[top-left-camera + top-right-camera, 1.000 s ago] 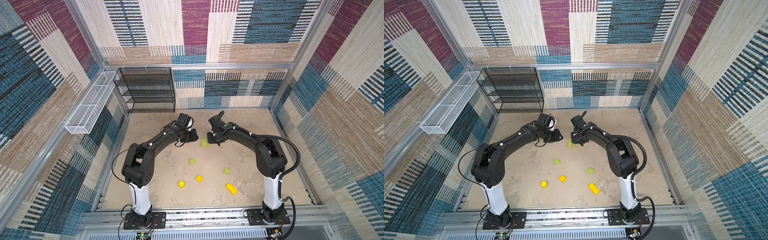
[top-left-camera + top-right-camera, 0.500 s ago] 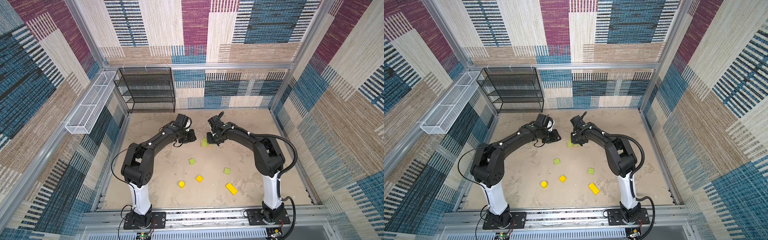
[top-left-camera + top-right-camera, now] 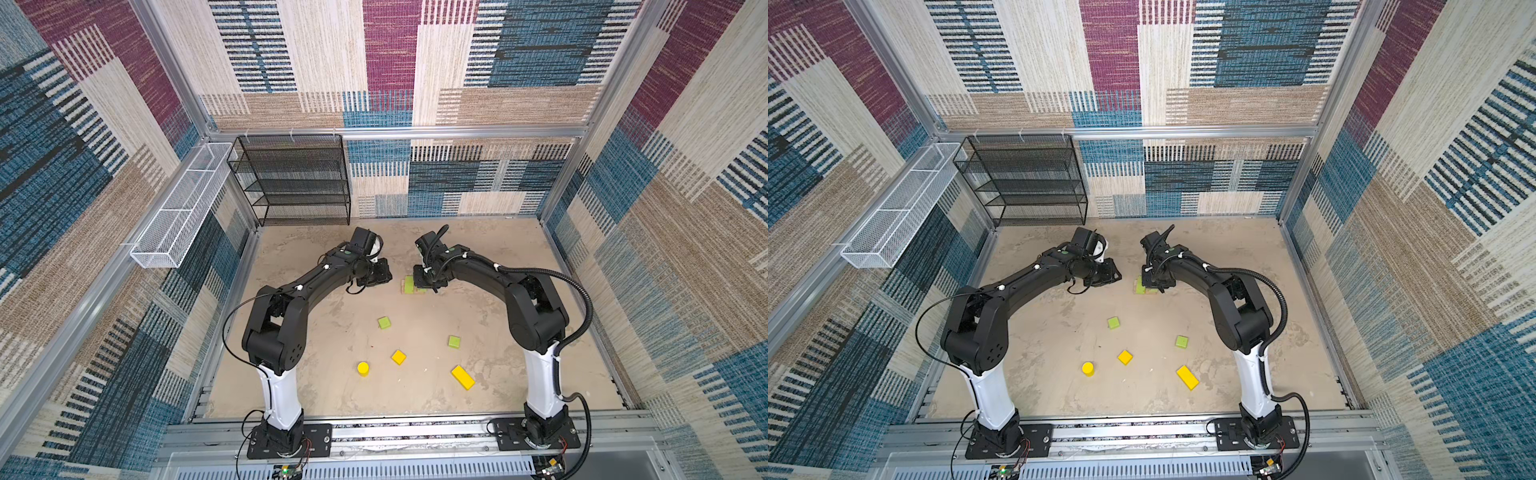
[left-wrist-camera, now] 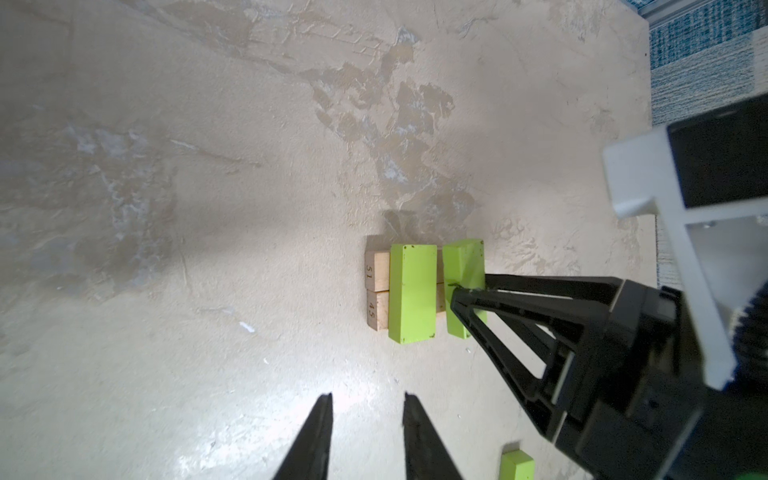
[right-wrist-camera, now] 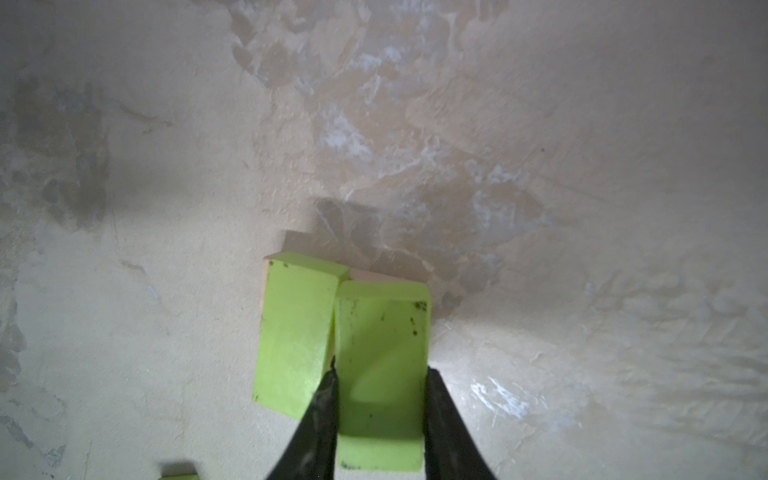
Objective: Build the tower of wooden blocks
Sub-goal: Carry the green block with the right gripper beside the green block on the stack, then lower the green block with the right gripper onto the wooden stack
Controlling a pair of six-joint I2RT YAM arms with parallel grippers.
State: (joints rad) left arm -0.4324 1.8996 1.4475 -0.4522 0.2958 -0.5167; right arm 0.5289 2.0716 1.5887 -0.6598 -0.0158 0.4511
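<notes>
Two tan planks lie side by side on the floor as the foot of the tower. One long lime-green block lies across them. My right gripper is shut on the second long lime-green block and holds it slightly tilted right beside the first; whether it rests on the planks I cannot tell. My left gripper stands a short way left of the stack, jaws slightly apart and empty. Nearer the front lie two lime-green cubes, a yellow cube, a yellow cylinder and a yellow bar.
A black mesh shelf stands against the back wall at the left. A white wire basket hangs on the left wall. Both arms reach in from the front rail and meet near the middle back of the floor.
My left gripper has eased slightly back from the stack. The right gripper, still holding its green block, has stayed almost still.
</notes>
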